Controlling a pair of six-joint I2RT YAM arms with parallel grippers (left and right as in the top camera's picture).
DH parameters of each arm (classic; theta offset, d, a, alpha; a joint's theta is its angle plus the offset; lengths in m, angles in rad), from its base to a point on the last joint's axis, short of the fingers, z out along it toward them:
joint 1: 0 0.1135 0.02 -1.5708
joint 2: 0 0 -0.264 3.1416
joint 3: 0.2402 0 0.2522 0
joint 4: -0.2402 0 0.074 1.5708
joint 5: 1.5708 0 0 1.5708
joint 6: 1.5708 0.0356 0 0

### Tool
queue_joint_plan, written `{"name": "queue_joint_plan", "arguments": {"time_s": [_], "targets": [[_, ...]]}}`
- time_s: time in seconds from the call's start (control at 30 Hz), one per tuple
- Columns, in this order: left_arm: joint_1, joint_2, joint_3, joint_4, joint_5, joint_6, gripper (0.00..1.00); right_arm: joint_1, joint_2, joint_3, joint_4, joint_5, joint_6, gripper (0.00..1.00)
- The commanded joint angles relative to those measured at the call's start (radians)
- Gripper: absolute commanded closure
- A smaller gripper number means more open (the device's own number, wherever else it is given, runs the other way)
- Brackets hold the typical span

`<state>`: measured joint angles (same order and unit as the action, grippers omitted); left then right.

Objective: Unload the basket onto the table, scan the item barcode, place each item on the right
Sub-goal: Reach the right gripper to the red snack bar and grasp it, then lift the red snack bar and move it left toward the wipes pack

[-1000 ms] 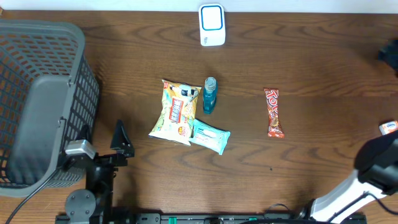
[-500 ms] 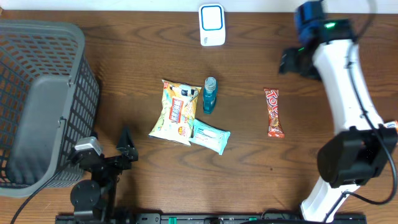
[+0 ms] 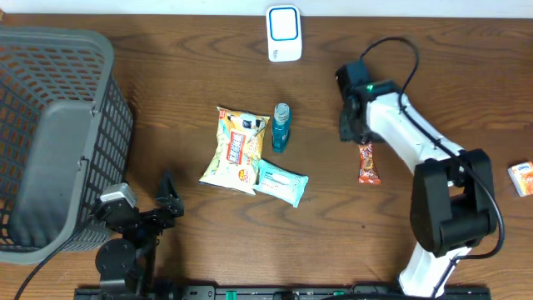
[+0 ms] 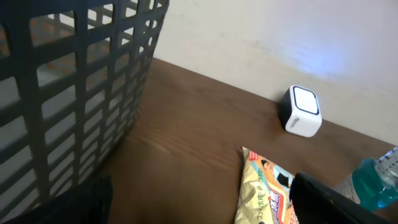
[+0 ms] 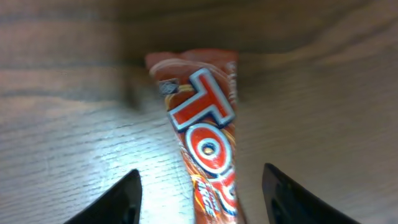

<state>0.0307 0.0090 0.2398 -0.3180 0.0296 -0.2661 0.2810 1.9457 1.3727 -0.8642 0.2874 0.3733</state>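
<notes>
The right gripper (image 5: 200, 193) has been swung in from the table edge over the red candy bar (image 3: 367, 162), jaws narrowed but apart, straddling its upper end, nothing gripped yet; a pickup towards the scanner (image 3: 284, 33) seems imminent; the left gripper (image 4: 199, 208) is held open

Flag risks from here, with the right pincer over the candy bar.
1. The candy bar lies flat on the table, skewed between the fingers of the right pincer. Closing may twist it or catch only the wrapper.
2. No barcode shows on its upper face, so it may need turning before it reaches the scanner.
</notes>
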Motion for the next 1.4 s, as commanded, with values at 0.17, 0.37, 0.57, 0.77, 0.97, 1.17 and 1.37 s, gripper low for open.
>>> {"name": "queue_joint_plan", "arguments": {"time_s": [0.17,0.37,0.57,0.77,0.97,1.17,1.37], "targets": [[0.0,-0.005,-0.008,-0.059,-0.015,-0.005,0.09,0.004,-0.002,-0.193,0.197,0.032,-0.047,0.76],[0.0,-0.005,-0.008,-0.101,-0.015,-0.005,0.09,0.004,-0.002,-0.323,0.312,0.134,-0.06,0.94],[0.0,-0.005,-0.008,-0.101,-0.015,-0.005,0.09,-0.003,-0.002,-0.403,0.355,0.143,-0.06,0.99],[0.0,-0.005,-0.008,-0.129,-0.015,-0.005,0.09,-0.029,-0.029,-0.287,0.257,-0.393,-0.164,0.99],[0.0,-0.005,-0.008,-0.236,-0.015,-0.005,0.09,-0.082,-0.044,-0.119,-0.003,-0.931,-0.373,0.99],[0.0,-0.005,-0.008,-0.361,-0.016,-0.005,0.09,-0.154,-0.044,-0.101,-0.203,-1.286,-0.706,0.99],[0.0,-0.005,-0.008,-0.367,-0.016,-0.005,0.09,-0.187,-0.044,-0.114,-0.251,-1.45,-0.808,0.99]]}}
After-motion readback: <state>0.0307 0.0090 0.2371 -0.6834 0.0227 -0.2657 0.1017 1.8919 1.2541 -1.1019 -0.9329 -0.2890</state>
